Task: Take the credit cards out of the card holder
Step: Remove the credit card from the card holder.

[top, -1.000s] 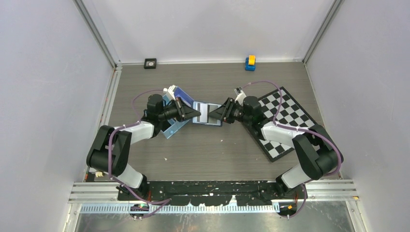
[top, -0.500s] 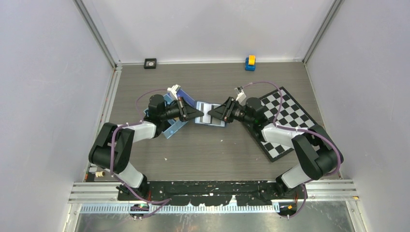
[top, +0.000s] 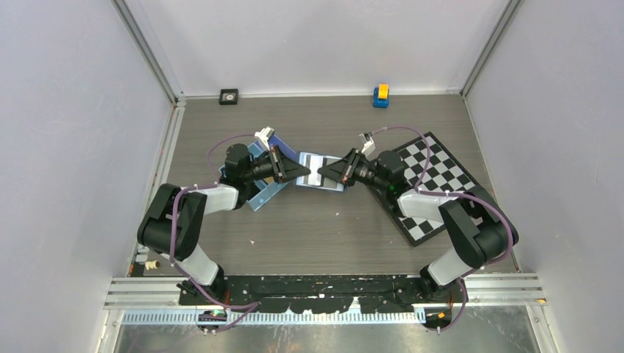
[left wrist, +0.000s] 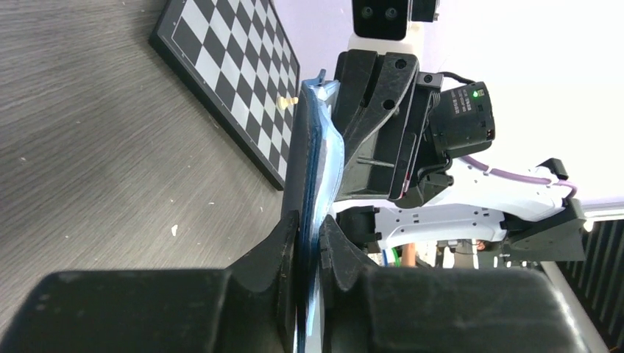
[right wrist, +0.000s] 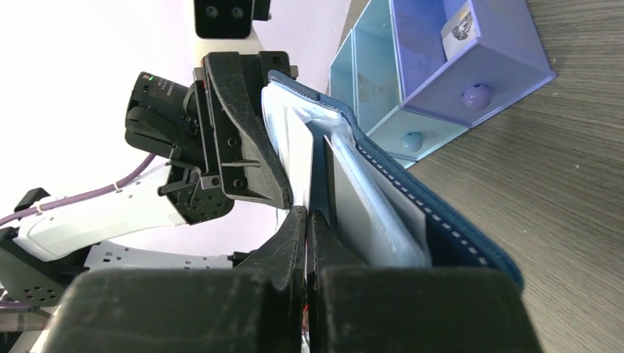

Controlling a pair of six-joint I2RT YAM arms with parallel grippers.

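Beside card holder [top: 318,171], tray [top: 263,194] left, chessboard [top: 435,168] right

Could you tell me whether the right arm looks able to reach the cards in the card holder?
Probably yes: the left gripper holds the card holder open toward it, and the right gripper has its jaws shut on a thin inner layer.

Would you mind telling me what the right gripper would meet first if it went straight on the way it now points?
The right gripper is shut on the card holder, so it would push into that first. Right behind it, facing the other way, is the left gripper, probably next.
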